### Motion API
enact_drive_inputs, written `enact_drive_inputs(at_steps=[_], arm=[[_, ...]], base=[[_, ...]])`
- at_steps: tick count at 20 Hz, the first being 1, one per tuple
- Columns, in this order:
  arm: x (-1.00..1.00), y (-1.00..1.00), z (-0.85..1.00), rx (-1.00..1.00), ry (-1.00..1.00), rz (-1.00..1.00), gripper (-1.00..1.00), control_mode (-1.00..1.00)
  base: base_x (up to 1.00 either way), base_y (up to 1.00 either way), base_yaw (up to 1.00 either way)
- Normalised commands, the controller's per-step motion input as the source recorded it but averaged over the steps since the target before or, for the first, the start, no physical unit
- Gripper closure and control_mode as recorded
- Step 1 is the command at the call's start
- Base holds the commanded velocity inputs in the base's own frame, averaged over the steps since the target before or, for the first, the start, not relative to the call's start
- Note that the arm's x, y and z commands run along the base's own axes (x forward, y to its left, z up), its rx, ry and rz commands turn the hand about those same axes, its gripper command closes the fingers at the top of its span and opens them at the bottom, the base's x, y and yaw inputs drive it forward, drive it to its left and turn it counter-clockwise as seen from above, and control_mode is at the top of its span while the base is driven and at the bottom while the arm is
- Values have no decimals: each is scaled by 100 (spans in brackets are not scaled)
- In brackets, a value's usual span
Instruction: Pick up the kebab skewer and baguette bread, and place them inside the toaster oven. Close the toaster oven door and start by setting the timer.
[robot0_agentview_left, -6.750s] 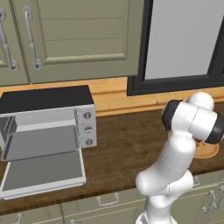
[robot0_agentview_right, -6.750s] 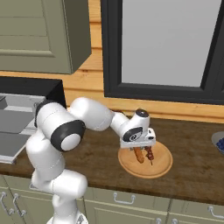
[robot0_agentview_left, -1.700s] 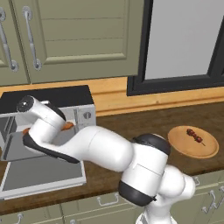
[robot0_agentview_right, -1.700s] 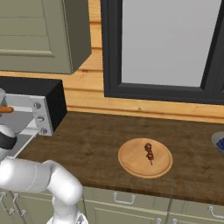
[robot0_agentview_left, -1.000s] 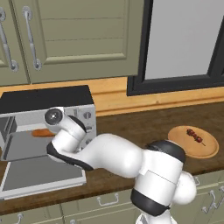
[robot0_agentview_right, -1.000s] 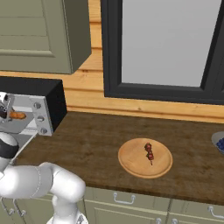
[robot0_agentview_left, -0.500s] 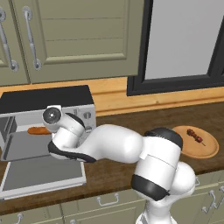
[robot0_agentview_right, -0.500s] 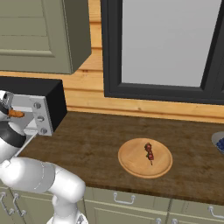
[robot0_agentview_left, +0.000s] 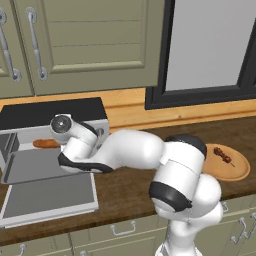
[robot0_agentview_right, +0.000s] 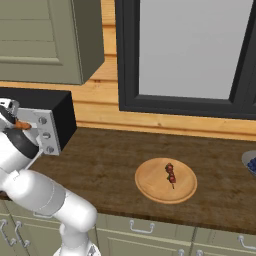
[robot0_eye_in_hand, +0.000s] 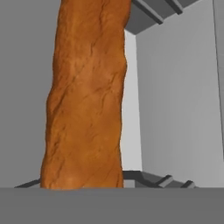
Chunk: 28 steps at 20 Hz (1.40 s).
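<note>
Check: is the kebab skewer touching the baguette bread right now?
Apart. Left base view: kebab skewer lies on the plate; baguette bread is inside the toaster oven.

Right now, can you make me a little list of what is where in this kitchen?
baguette bread: held in the gripper inside the toaster oven
toaster oven door: open, folded down flat
kebab skewer: on the round wooden plate, on the counter
arm: reaching into the oven
tool: closed on the baguette bread
job left: bread set down, skewer in, door shut, timer set
</note>
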Motion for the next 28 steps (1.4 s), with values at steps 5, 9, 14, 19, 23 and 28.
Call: enact_drive_inputs(at_steps=[5,9,14,19,23,28], arm=[[20,10,-2,0,0,0,100,-100],[18,14,0,0,0,1,100,-100],[5,12,0,0,0,2,100,-100],[0,1,0,0,0,0,100,-100],[0,0,0,0,0,0,100,-100],[0,0,0,0,0,0,100,-100]], base=[[0,0,0],[0,0,0],[0,0,0],[0,0,0],[0,0,0],[0,0,0]])
